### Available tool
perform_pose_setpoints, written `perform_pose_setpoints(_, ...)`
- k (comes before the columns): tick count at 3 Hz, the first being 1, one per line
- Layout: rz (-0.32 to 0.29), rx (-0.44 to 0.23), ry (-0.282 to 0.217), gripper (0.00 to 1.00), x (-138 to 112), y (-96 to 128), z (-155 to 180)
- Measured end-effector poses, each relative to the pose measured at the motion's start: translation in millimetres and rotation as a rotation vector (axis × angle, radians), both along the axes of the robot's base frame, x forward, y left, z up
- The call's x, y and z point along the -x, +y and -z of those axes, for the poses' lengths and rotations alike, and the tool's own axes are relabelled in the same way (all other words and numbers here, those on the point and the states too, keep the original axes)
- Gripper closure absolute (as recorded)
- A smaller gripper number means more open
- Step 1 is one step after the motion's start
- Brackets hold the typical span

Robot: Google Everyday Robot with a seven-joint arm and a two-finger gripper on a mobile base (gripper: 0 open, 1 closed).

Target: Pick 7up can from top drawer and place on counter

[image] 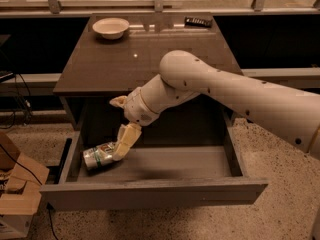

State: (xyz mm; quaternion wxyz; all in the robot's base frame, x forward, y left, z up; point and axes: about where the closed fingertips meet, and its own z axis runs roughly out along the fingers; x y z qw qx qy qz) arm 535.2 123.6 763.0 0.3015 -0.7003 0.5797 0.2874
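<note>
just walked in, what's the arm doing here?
The robot's arm reaches down into the open top drawer, with the gripper right at the 7up can. The can lies on its side at the drawer's left end and has not been lifted yet. The counter above holds a white bowl and a small dark object near its back edge.

Gripper [120,148] sits low in the left end of the top drawer [150,194], at the 7up can [96,157] lying just beside the left wall. The drawer floor to the right is bare, and the arm [215,86] crosses above it. The table [150,59] has open front and middle; the bowl [110,27] is back left, a dark flat object [198,21] back right.
</note>
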Motion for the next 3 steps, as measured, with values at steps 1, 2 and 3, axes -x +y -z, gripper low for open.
perform_pose_setpoints(1,0.016,0.021,0.016,0.00,-1.0,2.5,10.9)
perform_pose_setpoints(2,0.048,0.082,0.071,0.00,-4.5,3.4,50.0)
perform_pose_setpoints(3,0.079,0.136,0.138,0.00,-4.2,2.0,95.3)
